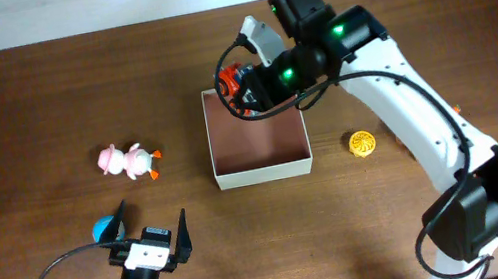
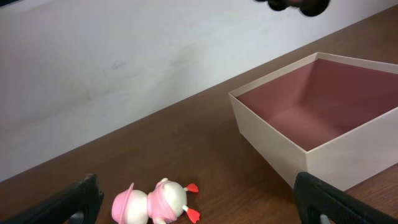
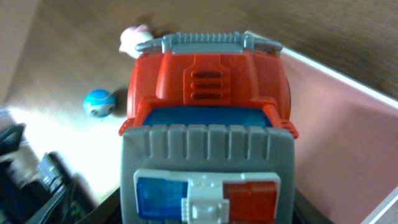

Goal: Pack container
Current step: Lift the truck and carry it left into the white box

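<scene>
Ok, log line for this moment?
right gripper: shut on red truck, over box far edge | left gripper: open, by blue ball | box: empty | loose: pink duck, yellow toy

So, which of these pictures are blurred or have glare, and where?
Right wrist: the red toy truck fills the frame, slightly soft; the blue ball behind is blurred; glare whitens the table at lower left. Left wrist: the container is sharp, the left fingertips dark and blurred. Overhead: sharp, evenly lit.

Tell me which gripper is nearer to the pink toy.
Left. The left gripper hangs open in front of the pink toy, not touching it. The right gripper, holding a red truck, is farther away over the container's far left corner.
</scene>
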